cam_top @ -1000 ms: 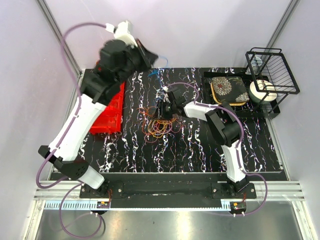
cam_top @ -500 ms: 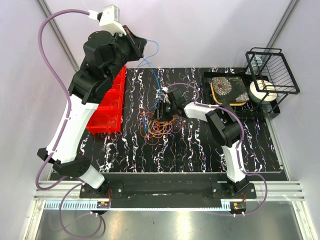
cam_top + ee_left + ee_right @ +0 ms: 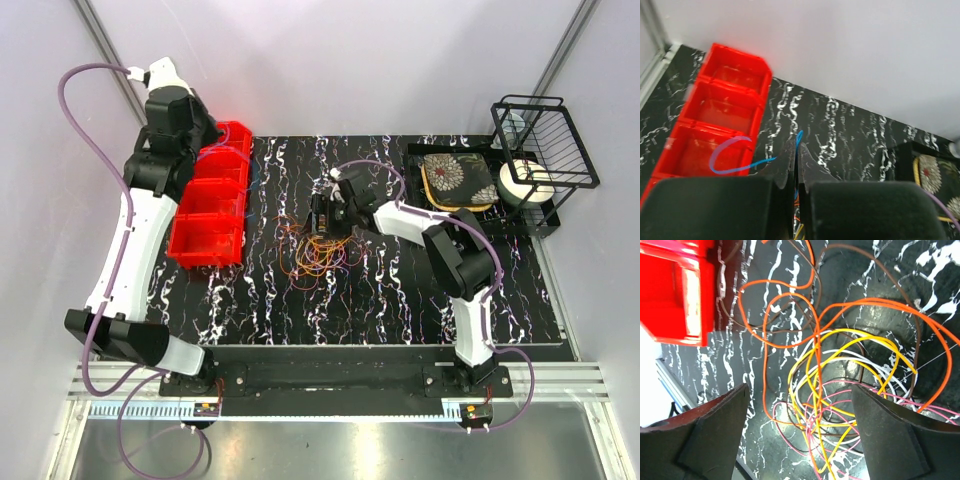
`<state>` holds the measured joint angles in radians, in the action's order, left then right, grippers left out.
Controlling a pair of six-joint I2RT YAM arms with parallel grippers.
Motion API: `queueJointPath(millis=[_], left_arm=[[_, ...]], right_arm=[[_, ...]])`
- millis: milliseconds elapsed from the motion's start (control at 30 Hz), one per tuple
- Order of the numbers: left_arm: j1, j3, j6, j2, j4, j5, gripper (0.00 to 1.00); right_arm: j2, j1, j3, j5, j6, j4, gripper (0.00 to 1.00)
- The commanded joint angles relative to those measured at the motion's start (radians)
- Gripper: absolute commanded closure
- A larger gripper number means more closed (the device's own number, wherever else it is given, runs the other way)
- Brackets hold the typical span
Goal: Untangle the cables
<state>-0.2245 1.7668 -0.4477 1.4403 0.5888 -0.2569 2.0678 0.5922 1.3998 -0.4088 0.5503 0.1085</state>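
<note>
From where I stand, the left gripper (image 3: 796,156) is up over the far left corner of the black marbled table (image 3: 400,290), beside the row of red bins (image 3: 210,215). Its fingers are pinched tight on a thin blue cable (image 3: 765,161). That cable runs out from between the fingertips and curls in a loose loop over one of the bin compartments. The right gripper (image 3: 800,425) hangs low over the middle of the table with its jaws spread wide and nothing between them. Directly under it lies the tangle of cables (image 3: 840,390): orange and yellow loops crossing each other, with pink, white and brown strands threaded through, all resting on the tabletop. In the overhead view the tangle (image 3: 318,255) sits near the table's centre, right of the bins and well apart from them. Off to the far right are a floral pad (image 3: 458,180) on a dark tray and a black wire rack (image 3: 545,140).
</note>
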Motion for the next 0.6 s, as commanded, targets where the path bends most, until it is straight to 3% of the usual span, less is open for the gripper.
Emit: queueJointPath(millis=[0, 333, 567], left_arm=[[0.069, -0.018, -0.011, -0.018, -0.099, 0.059, 1.0], [0.189, -0.092, 0.012, 0.012, -0.164, 0.034, 1.0], [0.223, 0.009, -0.012, 0.042, -0.175, 0.111, 1.0]], right_arm=[[-0.071, -0.017, -0.009, 0.011, -0.009, 0.005, 0.11], [-0.064, -0.035, -0.009, -0.021, 0.013, 0.002, 0.11], [-0.057, -0.04, -0.005, -0.027, 0.014, 0.0, 0.1]])
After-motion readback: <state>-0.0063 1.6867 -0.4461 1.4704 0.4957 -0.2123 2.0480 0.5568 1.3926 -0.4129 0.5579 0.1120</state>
